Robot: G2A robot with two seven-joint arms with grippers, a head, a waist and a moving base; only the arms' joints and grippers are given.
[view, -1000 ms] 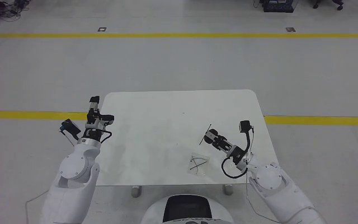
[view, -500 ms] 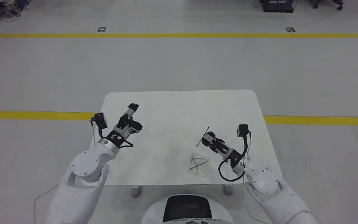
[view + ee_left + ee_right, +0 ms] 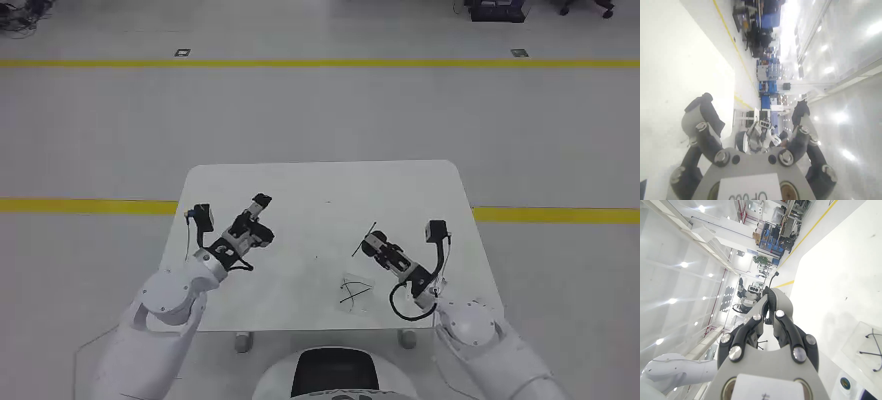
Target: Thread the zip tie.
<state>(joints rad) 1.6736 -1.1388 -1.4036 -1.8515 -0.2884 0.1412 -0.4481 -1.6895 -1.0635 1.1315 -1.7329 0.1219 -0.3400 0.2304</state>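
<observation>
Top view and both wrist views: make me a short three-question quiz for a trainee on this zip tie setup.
1. True or false: the right gripper is shut on a zip tie.
2. Pick one. The left gripper is: A) open and empty; B) shut on a zip tie; C) pressing a tool onto the table.
3. Short answer: which gripper is nearer the loose zip ties lying on the table?

Key: 1 true; 2 A; 3 the right gripper.
</observation>
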